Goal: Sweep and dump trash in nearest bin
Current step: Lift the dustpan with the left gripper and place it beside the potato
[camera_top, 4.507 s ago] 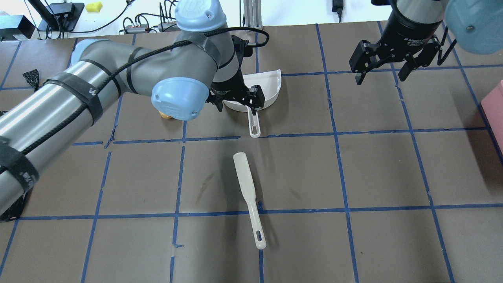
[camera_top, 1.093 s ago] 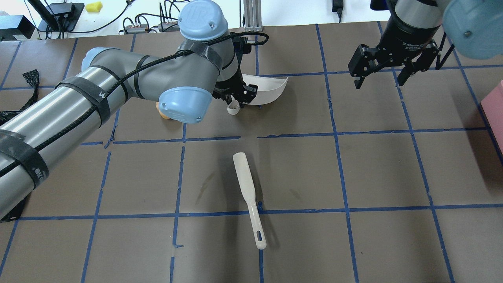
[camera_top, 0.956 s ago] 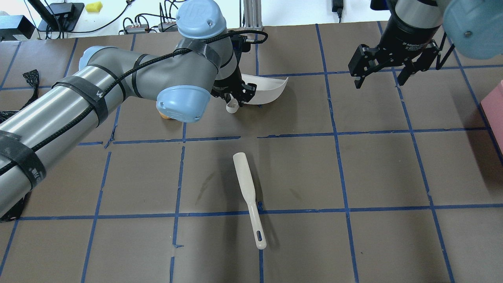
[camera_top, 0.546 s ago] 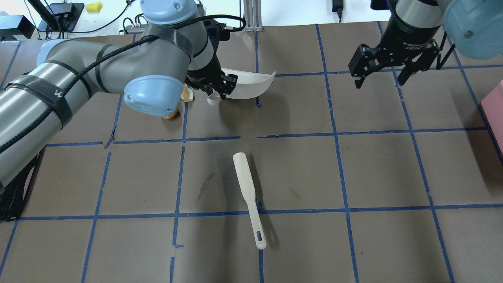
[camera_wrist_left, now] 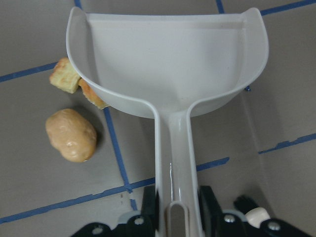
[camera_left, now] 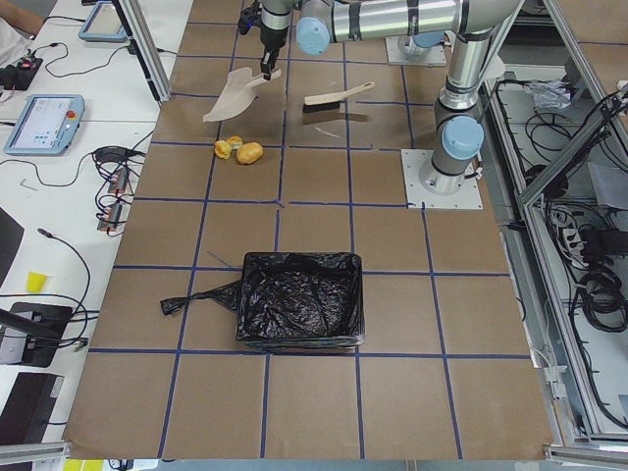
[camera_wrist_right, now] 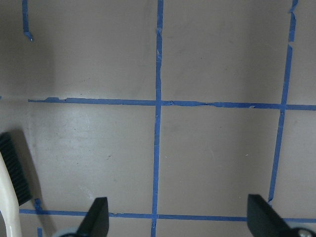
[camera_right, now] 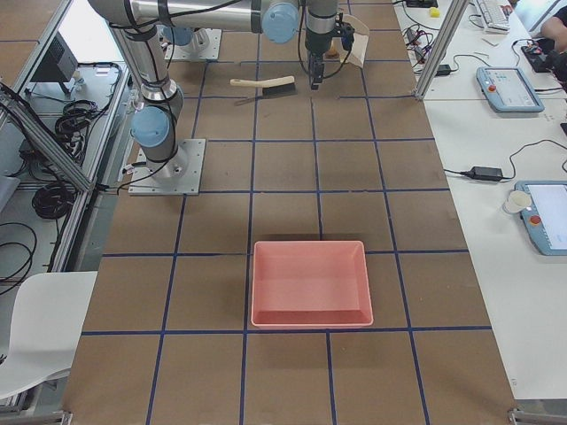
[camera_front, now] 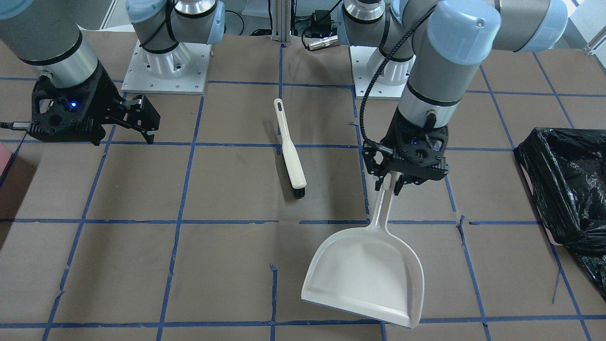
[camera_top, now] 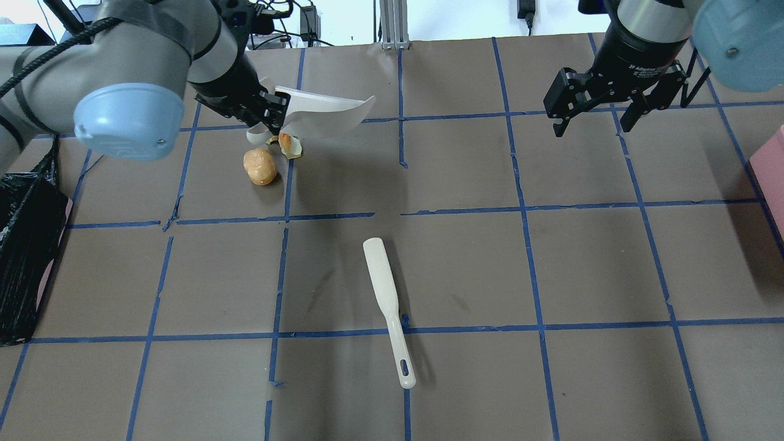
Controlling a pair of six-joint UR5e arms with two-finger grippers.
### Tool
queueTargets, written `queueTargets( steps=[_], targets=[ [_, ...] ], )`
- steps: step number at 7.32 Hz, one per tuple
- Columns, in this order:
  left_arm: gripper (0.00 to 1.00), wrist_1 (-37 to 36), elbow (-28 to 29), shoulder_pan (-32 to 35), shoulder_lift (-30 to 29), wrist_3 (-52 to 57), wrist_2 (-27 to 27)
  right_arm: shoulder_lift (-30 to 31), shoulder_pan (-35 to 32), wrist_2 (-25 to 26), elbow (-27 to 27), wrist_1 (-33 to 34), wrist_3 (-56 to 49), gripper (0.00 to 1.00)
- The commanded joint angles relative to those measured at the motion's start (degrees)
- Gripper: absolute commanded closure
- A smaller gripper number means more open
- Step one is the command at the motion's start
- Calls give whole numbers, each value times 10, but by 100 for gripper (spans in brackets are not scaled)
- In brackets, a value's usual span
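Clenched on the handle of the white dustpan (camera_wrist_left: 168, 54), the left gripper (camera_wrist_left: 175, 215) holds the pan tilted and clear of the table (camera_top: 490, 269), its mouth opening away from the robot. The trash (camera_top: 260, 166) lies on the table just off the pan's left rear corner. The potato-shaped lump (camera_wrist_left: 71, 135) is a little nearer the robot, and the two yellowish chunks (camera_wrist_left: 64, 79) are beside it, one partly hidden under the pan's wall. So the trash sits to the gripper's left, not before the pan's mouth, and the pan probably needs turning to face it. Further left, well apart, stands the bin (camera_left: 299, 304), so the left arm is the nearer one. The right gripper (camera_top: 593, 125) hangs released and empty, well apart from the brush (camera_top: 386, 300), whose long axis runs toward and away from the robot, handle nearest it
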State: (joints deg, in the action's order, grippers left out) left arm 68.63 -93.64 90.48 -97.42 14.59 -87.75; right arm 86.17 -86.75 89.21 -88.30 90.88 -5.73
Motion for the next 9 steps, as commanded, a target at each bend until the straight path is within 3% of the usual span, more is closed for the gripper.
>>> queueTargets(
  steps=[1,5,6,8,9],
  targets=[
    [93,37,-1,-78,20,133,0,1,0,0,1,0,0,0],
    [93,41,-5,-269,14,476,9,-1,0,1,0,0,2,0],
    [93,42,-6,-306,3,549,33,1,-1,2,-3,-7,3,1],
    [93,34,-38,-339,-12,674,39,2,-30,-38,-38,-2,39,4],
    [93,38,-50,-342,-15,751,38,1,-76,-44,-82,37,76,5]
  ],
)
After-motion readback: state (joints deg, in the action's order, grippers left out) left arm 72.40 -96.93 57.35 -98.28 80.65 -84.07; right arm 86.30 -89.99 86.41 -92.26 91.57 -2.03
